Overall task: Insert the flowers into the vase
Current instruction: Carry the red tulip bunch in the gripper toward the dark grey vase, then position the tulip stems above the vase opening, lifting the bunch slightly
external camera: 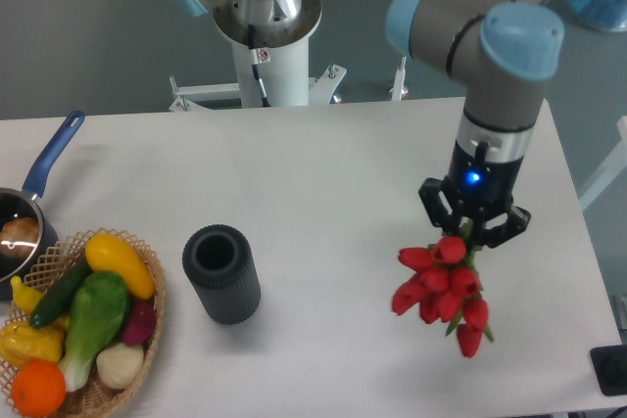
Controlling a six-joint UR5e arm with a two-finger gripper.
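The flowers (437, 286), a bunch of red tulip buds on green stems, hang heads toward the camera over the right side of the white table (323, 173). My gripper (474, 230) is shut on their stems and points down at a slant. The stems are mostly hidden behind the buds and fingers. The vase (221, 273), dark grey and ribbed with a round open mouth, stands upright at the front left of the middle, well to the left of the flowers and apart from them.
A wicker basket (147, 286) of colourful vegetables sits at the front left corner. Behind it a blue-handled saucepan (39, 188) lies at the left edge. The arm's white base (269, 41) stands behind the table. A black object (612, 369) sits at the front right corner.
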